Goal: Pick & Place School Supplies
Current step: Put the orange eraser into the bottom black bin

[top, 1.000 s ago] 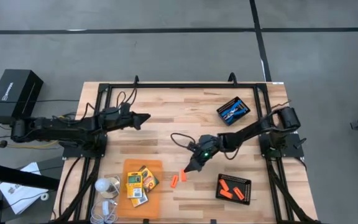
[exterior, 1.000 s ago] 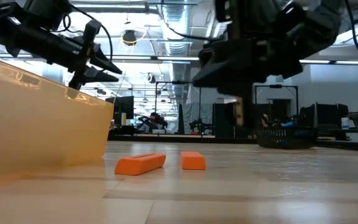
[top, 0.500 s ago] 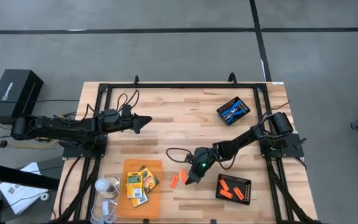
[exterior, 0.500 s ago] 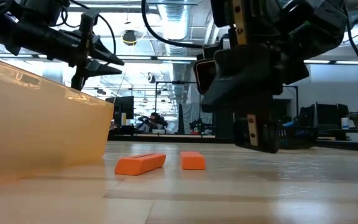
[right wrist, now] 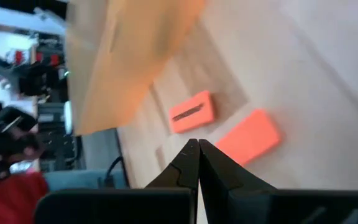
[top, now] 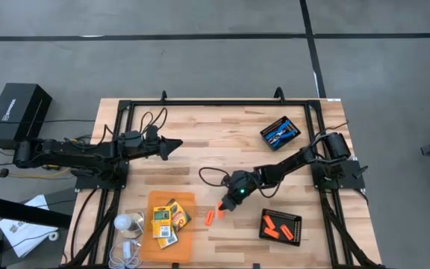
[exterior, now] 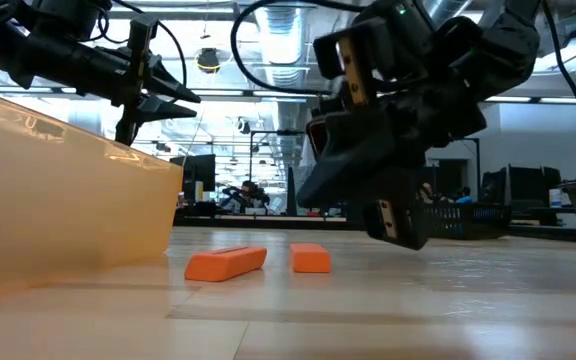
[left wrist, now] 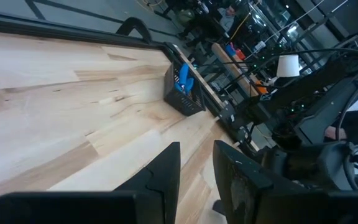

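While the right fingers [top: 222,207] are pressed together with nothing between them, they hover low over the wooden surface [top: 200,161], their tips just short of two loose orange sticks. In the right wrist view the closed fingers [right wrist: 193,163] point between the two: the nearer stick [right wrist: 248,137] lies just past the tips to one side, and the farther stick [right wrist: 191,112] lies straight ahead, just beyond. From above, these sticks [top: 210,217] and [top: 219,211] lie side by side, close to the fingertips. In the low view both [exterior: 226,263] and [exterior: 311,259] lie flat on the surface, with the right fingers [exterior: 393,220] hanging above and beside them, not touching.

Beyond the sticks from the right fingers lies an orange bin holding crayon boxes [top: 166,219]. To the right of the fingers, a black tray [top: 281,226] holds more orange sticks [top: 277,228]. Farther back, another tray [top: 281,133] holds the blue scissors [top: 279,134].

The left fingers [top: 172,146] wait well apart from all this, held above bare surface, narrowly parted and gripping nothing [left wrist: 194,168].
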